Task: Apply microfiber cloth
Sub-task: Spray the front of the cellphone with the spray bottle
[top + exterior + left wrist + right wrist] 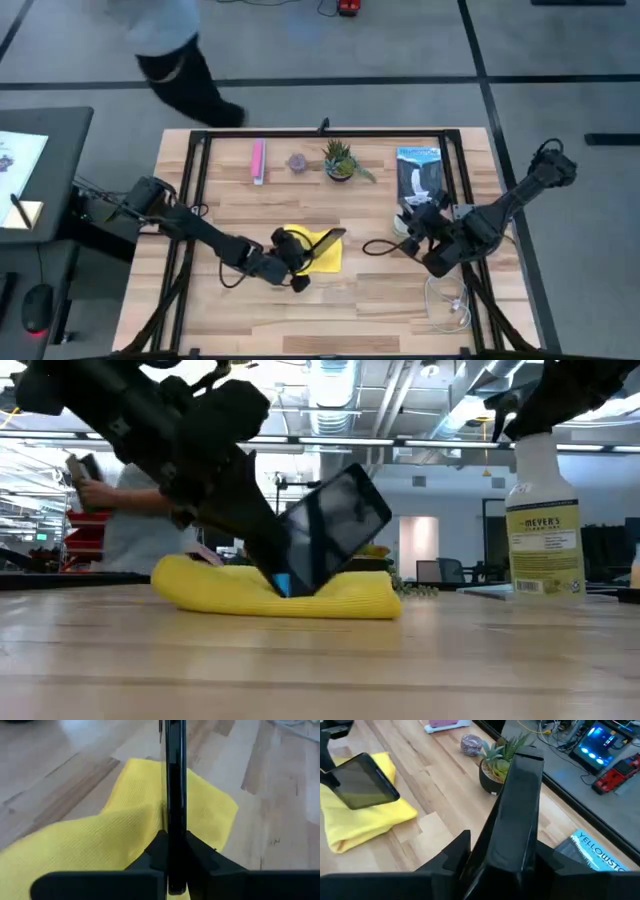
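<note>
Left claw (pixel 292 262) is clamped low at table centre; right claw (pixel 420 232) is clamped, raised at right.

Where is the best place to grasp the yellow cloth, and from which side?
Probably the microfiber cloth's free edge toward the right arm, approached from above: it lies bunched flat on the table, while the left tool holds the phone over its other part.

Microfiber cloth (pixel 90 845) showed a matt, finely ribbed weave; phone (pixel 335 525) was glossy black; table (pixel 380 300) pale, smooth wood.
</note>
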